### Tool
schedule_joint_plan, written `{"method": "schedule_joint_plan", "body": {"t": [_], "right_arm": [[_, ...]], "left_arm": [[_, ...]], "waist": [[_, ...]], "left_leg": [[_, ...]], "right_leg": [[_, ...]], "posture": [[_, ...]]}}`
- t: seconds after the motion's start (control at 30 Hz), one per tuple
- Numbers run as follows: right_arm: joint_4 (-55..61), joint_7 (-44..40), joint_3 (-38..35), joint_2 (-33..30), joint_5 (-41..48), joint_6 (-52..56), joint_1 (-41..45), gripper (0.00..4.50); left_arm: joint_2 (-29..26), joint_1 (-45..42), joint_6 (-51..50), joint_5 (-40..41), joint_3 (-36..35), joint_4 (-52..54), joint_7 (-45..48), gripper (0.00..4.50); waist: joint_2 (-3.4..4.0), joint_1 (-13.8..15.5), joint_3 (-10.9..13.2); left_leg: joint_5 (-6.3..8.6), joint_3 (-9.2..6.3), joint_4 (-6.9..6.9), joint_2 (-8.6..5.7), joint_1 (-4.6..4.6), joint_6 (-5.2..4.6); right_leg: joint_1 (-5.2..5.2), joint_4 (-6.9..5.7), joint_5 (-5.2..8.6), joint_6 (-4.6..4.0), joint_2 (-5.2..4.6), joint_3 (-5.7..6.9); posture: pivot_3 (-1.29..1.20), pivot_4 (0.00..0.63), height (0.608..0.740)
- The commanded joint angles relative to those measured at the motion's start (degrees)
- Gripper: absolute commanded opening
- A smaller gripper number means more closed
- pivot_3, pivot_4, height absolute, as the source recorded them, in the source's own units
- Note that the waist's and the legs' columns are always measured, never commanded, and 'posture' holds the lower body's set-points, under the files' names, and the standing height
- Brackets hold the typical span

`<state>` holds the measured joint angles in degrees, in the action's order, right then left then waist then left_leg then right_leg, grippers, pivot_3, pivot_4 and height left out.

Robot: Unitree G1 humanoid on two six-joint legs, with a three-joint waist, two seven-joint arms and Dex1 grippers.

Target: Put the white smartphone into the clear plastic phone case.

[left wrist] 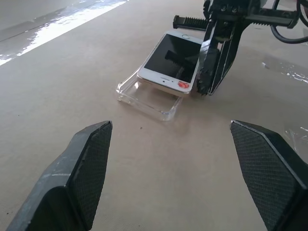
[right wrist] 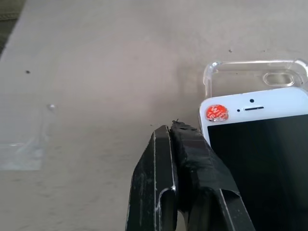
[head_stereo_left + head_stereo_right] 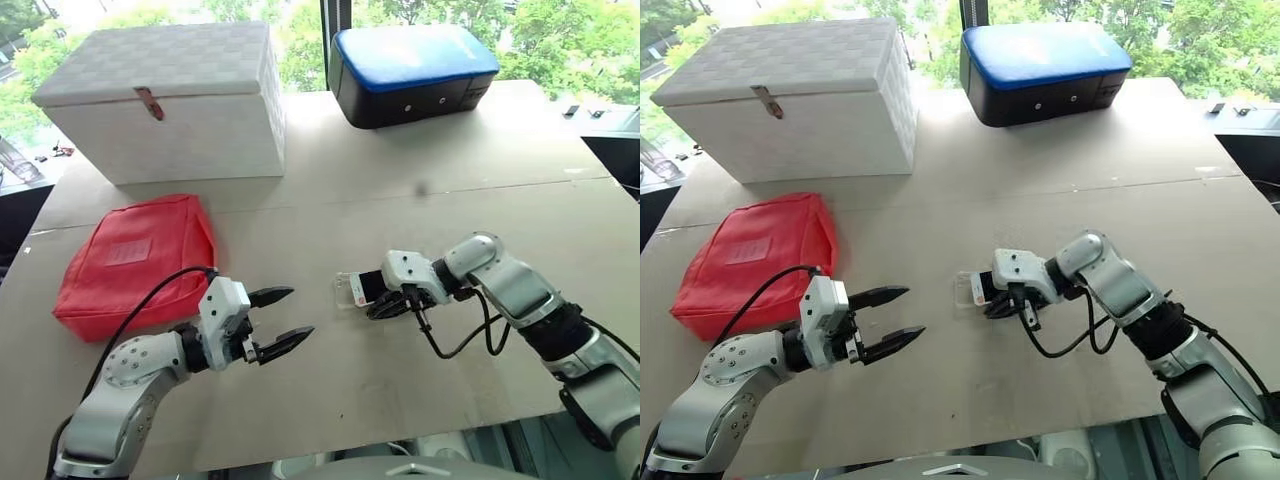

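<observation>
White lidded box (image 3: 170, 100), blue-topped black case (image 3: 410, 72) at table (image 3: 330, 210) rear; red pouch (image 3: 135, 262), perhaps fabric.

Glossy glass-fronted white smartphone (image 1: 171, 62), clear plastic phone case (image 1: 144, 98), matt table (image 1: 72, 86).

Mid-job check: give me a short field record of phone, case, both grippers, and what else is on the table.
phone: white smartphone lies screen up, partly in the case, not seated
case: clear plastic phone case flat on table, one end sticking out past the phone
right gripper: fingers shut, tip beside the phone's long edge, holding nothing
left gripper: open, apart from the phone
other: red pouch, white box, blue-topped case
</observation>
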<state>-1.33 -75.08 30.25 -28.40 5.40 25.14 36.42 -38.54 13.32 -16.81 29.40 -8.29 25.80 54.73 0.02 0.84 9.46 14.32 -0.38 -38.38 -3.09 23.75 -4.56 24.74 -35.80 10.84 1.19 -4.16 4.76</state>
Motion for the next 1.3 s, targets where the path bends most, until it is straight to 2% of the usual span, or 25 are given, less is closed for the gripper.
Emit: {"method": "schedule_joint_plan", "body": {"t": [0.03, 0.23, 0.37, 0.63, 0.93, 1.0, 1.07, 1.3], "right_arm": [[-0.1, 0.8, -1.3, 0.8, 0.2, -0.9, 1.9, 0.00], [3.3, -2.4, -2.8, -0.4, 4.2, 1.5, 2.0, 0.00], [4.2, 0.5, -6.2, 1.5, 7.2, 5.1, 3.8, 0.00], [-4.7, 9.1, -5.0, 4.7, 0.4, 2.7, 7.2, 0.00], [-14.9, 8.6, 3.6, 5.1, -7.2, 1.7, 4.6, 0.00], [-16.9, 9.4, 3.5, 5.7, -8.0, 1.0, 4.5, 0.00], [-17.8, 9.6, 3.2, 5.8, -8.6, 0.4, 4.4, 0.00], [-16.0, 8.6, 2.4, 5.4, -8.1, 1.7, 2.8, 0.00]], "left_arm": [[0.1, 0.4, 1.1, 0.2, -0.4, 0.7, 0.2, 3.97], [0.3, 0.6, 1.3, 0.1, -0.3, 0.7, 0.0, 3.97], [0.5, 0.5, 1.5, 0.0, -0.2, 0.7, -0.2, 3.97], [0.6, 0.1, 1.7, -0.2, 0.0, 0.4, -0.2, 3.97], [1.0, -0.1, 1.6, -0.3, 0.4, 0.5, -0.6, 3.97], [1.0, -0.2, 1.5, -0.3, 0.4, 0.5, -0.7, 3.97], [1.0, -0.1, 1.5, -0.3, 0.5, 0.6, -0.9, 3.97], [1.2, -0.5, 1.8, -0.6, 1.0, 0.1, -1.0, 3.97]], "waist": [[0.00, 0.0, 0.0], [0.00, 0.0, 0.0], [0.00, -0.1, 0.0], [-0.01, 0.1, 0.0], [-0.04, -0.1, -0.2], [-0.05, -0.1, -0.3], [-0.03, -0.2, -0.4], [-0.03, 0.0, -0.9]], "left_leg": [[0.00, 0.00, 0.00, 0.00, 0.00, 0.00], [0.00, 0.00, 0.00, -0.01, 0.00, 0.00], [0.00, 0.00, 0.00, 0.00, 0.00, 0.00], [-0.01, 0.00, 0.00, -0.03, -0.01, 0.00], [-0.01, 0.01, 0.03, -0.04, -0.13, 0.01], [0.02, 0.01, 0.04, -0.03, -0.40, 0.03], [0.34, 0.01, 0.14, 0.00, -1.13, -0.03], [0.33, -0.04, 0.14, 0.02, -1.28, -0.01]], "right_leg": [[0.00, 0.00, 0.00, 0.00, 0.00, 0.00], [0.00, 0.00, -0.01, 0.01, 0.01, -0.01], [0.00, 0.00, -0.01, 0.01, 0.00, -0.01], [0.00, -0.05, -0.02, -0.01, 0.01, -0.03], [-0.08, -0.05, -0.01, -0.01, 0.04, -0.07], [-0.34, -0.05, 0.04, -0.07, 0.04, -0.07], [-1.03, -0.01, 0.30, 0.01, 0.02, -0.08], [-1.09, -0.11, 0.30, 0.03, 0.04, -0.05]], "posture": [[0.00, 0.150, 0.740], [0.00, 0.150, 0.740], [0.00, 0.150, 0.740], [0.00, 0.150, 0.740], [0.00, 0.150, 0.740], [0.00, 0.150, 0.740], [0.00, 0.150, 0.740], [0.00, 0.150, 0.740]]}}
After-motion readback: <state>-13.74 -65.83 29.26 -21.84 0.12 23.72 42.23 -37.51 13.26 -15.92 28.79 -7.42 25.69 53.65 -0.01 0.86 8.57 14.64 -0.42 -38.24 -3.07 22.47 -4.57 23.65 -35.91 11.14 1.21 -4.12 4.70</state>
